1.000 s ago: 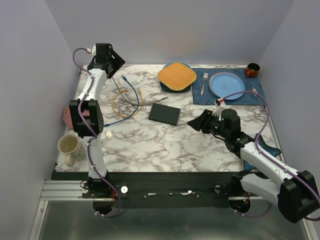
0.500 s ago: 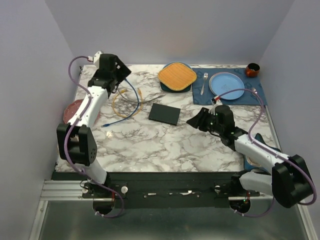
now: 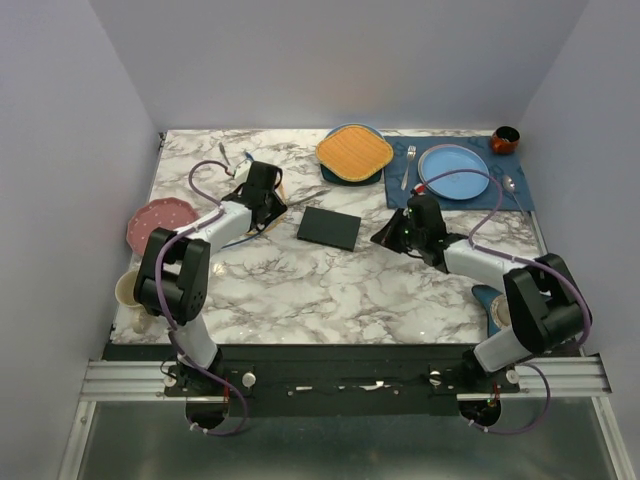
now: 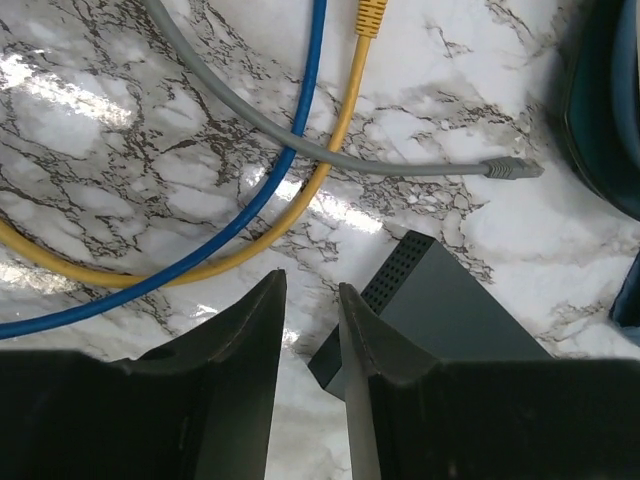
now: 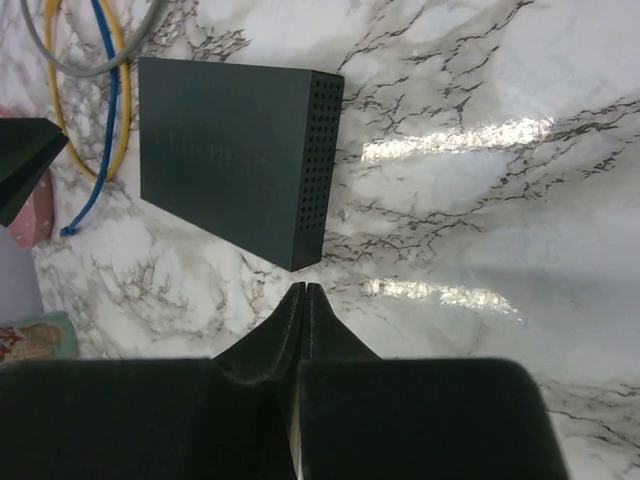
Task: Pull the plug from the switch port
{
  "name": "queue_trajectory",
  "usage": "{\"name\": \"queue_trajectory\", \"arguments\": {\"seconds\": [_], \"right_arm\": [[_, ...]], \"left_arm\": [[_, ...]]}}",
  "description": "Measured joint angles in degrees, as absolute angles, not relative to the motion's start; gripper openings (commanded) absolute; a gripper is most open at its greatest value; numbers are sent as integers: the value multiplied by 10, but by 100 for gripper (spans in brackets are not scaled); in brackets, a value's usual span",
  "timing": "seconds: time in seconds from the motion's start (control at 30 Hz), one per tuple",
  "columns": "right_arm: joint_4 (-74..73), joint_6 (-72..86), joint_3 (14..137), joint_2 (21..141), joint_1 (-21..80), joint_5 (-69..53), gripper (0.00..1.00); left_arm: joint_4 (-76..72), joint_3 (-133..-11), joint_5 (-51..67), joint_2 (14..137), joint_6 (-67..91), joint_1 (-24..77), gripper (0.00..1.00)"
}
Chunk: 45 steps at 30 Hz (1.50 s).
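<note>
Left end effector (image 4: 311, 285): swung in from the far left corner of the tabletop (image 3: 330, 290); now low over the cables, just left of the switch (image 3: 329, 228); jaws drawn in from wide to a slim gap, nothing between them.
Right end effector (image 5: 302, 290): moved in from the right and closer to the switch; fingers pressed together, holding nothing, tips just short of the near corner.
Switch: flat on the marble near the middle, same spot as a second ago, between the two end effectors.
Grey plug (image 4: 513, 170): lying loose on the marble, near the switch corner but apart from it.
Meaning for the task: probably the plug is already out, since no cable is seen entering the box; both arms are still moving in on the switch from either side.
Left wrist view only: bare grey plug end, yellow cable (image 4: 346, 95) and blue cable (image 4: 316, 40) crossing under the grey one, perforated side wall of the box.
Right wrist view only: sealed fingertips, plain top and a vented side; port edge not shown.
Top view only: both arms flanking the box; the grey plug too small to judge there.
</note>
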<state>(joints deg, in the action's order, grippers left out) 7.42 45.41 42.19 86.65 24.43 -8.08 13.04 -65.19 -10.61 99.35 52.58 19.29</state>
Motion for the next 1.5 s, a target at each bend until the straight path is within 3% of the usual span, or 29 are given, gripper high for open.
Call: {"name": "queue_trajectory", "arguments": {"seconds": [0.8, 1.23, 1.5], "right_arm": [[32, 440, 574, 1069, 244, -67, 2], [36, 426, 575, 1071, 244, -78, 2], [51, 419, 510, 1023, 243, -79, 1]], "left_arm": [[76, -689, -47, 1110, 548, 220, 35], [-11, -594, -28, 1066, 567, 232, 34], [-48, -504, -12, 1007, 575, 259, 34]]}}
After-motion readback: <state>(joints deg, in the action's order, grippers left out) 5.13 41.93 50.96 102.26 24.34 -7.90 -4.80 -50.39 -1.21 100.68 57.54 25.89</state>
